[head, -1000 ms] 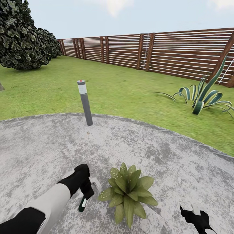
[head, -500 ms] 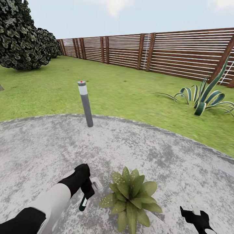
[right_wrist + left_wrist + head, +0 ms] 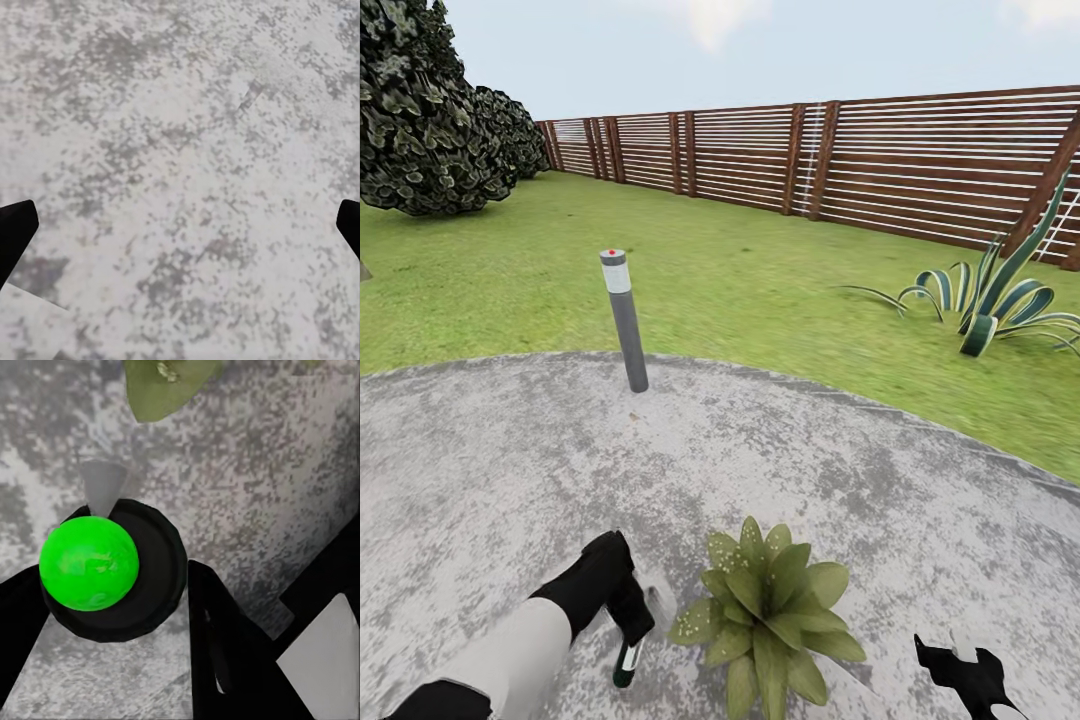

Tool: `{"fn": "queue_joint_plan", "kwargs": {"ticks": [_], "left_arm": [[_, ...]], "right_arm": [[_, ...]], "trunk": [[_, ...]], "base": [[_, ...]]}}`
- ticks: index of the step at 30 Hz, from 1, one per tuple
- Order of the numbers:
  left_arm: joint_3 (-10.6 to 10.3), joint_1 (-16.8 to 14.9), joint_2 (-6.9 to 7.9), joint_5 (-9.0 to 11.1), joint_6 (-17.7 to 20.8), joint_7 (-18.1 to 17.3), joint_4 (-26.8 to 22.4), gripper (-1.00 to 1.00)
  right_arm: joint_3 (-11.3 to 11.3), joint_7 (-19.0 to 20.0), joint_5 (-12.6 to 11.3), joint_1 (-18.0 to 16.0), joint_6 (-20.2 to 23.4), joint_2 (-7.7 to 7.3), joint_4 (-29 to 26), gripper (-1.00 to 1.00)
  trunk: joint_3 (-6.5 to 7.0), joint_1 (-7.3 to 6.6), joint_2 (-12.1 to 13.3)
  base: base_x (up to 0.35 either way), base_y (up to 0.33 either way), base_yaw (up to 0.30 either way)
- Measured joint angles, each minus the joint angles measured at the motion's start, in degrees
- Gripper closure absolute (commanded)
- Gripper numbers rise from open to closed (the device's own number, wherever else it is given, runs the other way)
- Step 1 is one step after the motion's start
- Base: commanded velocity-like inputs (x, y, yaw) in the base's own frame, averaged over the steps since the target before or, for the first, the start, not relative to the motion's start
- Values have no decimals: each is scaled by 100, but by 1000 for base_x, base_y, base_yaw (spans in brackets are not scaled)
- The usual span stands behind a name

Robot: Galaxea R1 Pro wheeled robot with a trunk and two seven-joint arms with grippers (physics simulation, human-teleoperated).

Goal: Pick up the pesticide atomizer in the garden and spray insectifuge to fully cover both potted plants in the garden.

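Observation:
My left gripper (image 3: 626, 622) is shut on the pesticide atomizer (image 3: 626, 660), a small dark bottle with a green and white patch, held low over the stone patio. In the left wrist view the dark round atomizer (image 3: 142, 577) carries a bright green ball and sits between my black fingers (image 3: 225, 645); a faint grey cone points from it toward a green leaf (image 3: 169, 386). One potted plant (image 3: 770, 610), a rosette of pointed green leaves with a few pale specks, stands just right of the bottle. My right gripper (image 3: 970, 670) hangs open over bare stone (image 3: 180, 150).
A grey post with a red-dotted cap (image 3: 625, 320) stands at the patio's far edge. Grass lies beyond it, with a striped spiky plant (image 3: 1000, 300) at the right, dark trees (image 3: 420, 110) at the left and a slatted brown fence (image 3: 810, 160) behind.
My left gripper has dropped lower and nearer to me with the atomizer in it. The plant and post have slid slightly down and right as the view shifted. The right gripper keeps its place.

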Motion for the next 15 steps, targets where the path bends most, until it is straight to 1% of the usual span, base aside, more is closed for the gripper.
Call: {"fn": "queue_joint_plan", "kwargs": {"ticks": [4,6,8,9,11,12,14,15], "left_arm": [[58,-56,-21,17,24,-169,-352,100],[51,-175,-26,-18,37,-380,-436,100],[16,-366,0,-106,45,-723,-463,100],[9,-422,5,-230,50,-862,-466,100],[8,-474,-7,-544,58,-1135,-471,100],[17,-503,-23,-870,59,-1446,-502,100],[22,-543,-33,-1179,61,-1733,-603,100],[20,-534,-31,-1273,59,-1797,-652,100]], "right_arm": [[0,0,-1,0,-1,-2,-2,-100],[0,0,-3,0,-3,-7,-4,-100],[0,-6,0,0,-5,-12,-4,-100],[0,-8,-1,2,-6,-18,-4,-100],[0,-9,-2,19,-7,-25,-7,-100],[0,-9,-3,38,-7,-27,-8,-100],[0,-7,-3,49,-7,-28,-9,-100],[0,-5,-3,51,-7,-30,-9,-100]], "trunk": [[0,0,0],[0,0,0],[0,0,0],[0,0,0],[0,0,0],[0,0,0],[0,0,0],[0,0,0]], "base": [[0,0,0],[0,0,0],[0,0,0],[0,0,0],[0,0,0],[0,0,0],[0,0,0],[0,0,0]]}}
